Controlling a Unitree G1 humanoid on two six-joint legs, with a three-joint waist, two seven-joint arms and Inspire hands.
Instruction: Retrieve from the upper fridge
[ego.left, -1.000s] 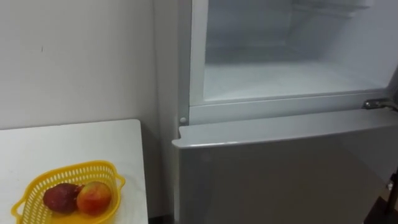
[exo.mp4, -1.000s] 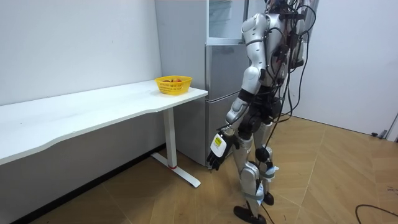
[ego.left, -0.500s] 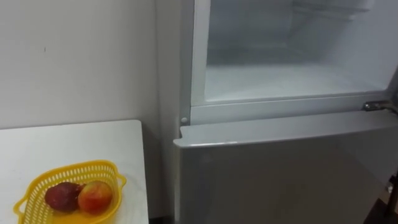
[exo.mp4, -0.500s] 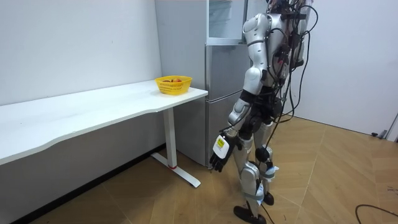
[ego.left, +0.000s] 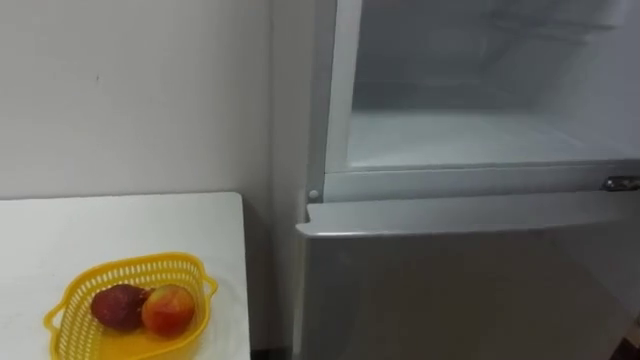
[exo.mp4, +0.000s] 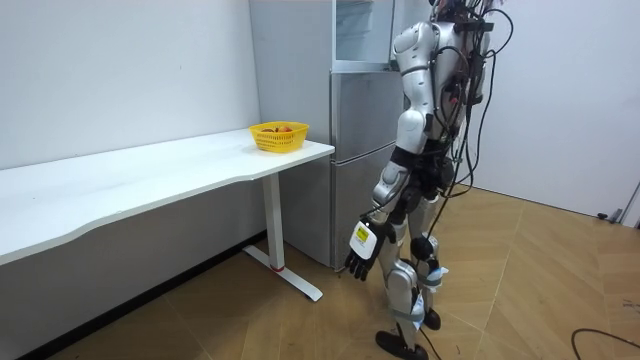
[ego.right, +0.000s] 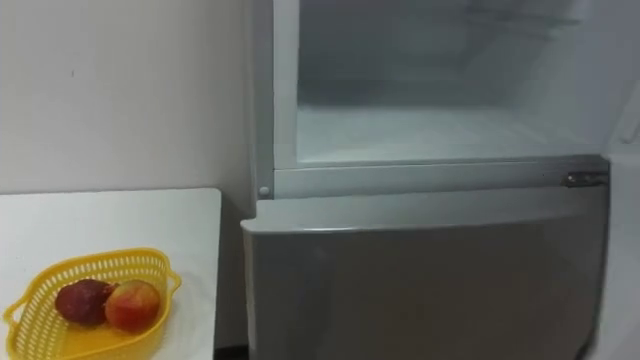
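The fridge's upper compartment (ego.left: 470, 135) stands open in front of me, its white inside bare as far as I see it. Below it the grey lower door (ego.left: 460, 280) is shut. In the room view I stand close to the fridge (exo.mp4: 355, 30), facing it. My left hand (exo.mp4: 362, 255) hangs at my side near knee height, open, with relaxed fingers and nothing in it.
A white table (ego.left: 120, 225) meets the fridge on my left. On it sits a yellow basket (ego.left: 130, 265) with a dark red fruit (ego.left: 118, 306) and an orange-red fruit (ego.left: 168, 309). A metal hinge (ego.left: 620, 184) sticks out at the compartment's right edge. Wooden floor lies behind me.
The eye view has shifted, so fridge and basket sit further right in the picture. In the room view my hanging left hand has swung slightly towards the room view's right.
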